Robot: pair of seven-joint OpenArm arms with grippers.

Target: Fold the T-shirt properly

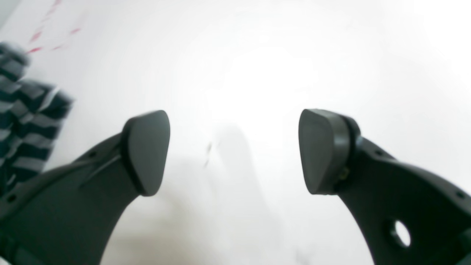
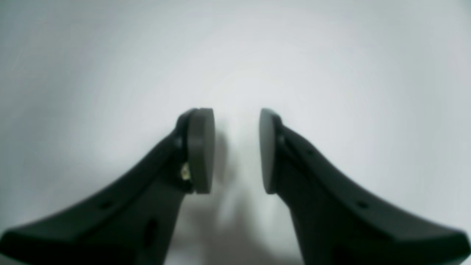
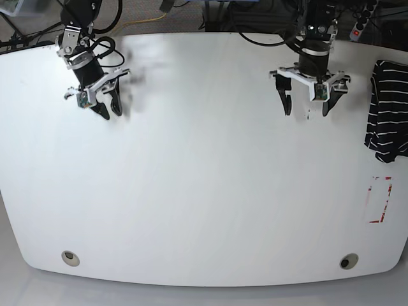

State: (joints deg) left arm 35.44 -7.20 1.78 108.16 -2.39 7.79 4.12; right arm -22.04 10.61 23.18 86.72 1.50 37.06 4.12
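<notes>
Here the T-shirt (image 3: 386, 109) lies bunched at the far right edge of the white desk (image 3: 204, 191), a dark heap with thin white stripes, part of it hanging at or over the desk's rim. It is not spread out; the folds are too crumpled to tell sleeve from body. In the left wrist view a blurred striped patch of the T-shirt (image 1: 25, 121) shows at the left border, apart from the pads.

The left gripper (image 3: 306, 108), on the right in the base view, hangs over bare desk at the far side, near the T-shirt but well clear of it. Its jaws stand wide apart and hold nothing; the left wrist view shows the left gripper (image 1: 234, 151) with only white desk between its two dark pads.

The right gripper (image 3: 108, 108), on the left in the base view, hangs over the far left part of the desk, well apart from the T-shirt. In the right wrist view the right gripper (image 2: 236, 151) has its pads drawn fairly close, with a narrow gap of white desk between them and nothing in it.

Near the right edge, nearer than the T-shirt, a rectangle of red marks (image 3: 380, 199) sits on the desk. Two round holes (image 3: 71, 257) lie near the near edge, one left and one right.
</notes>
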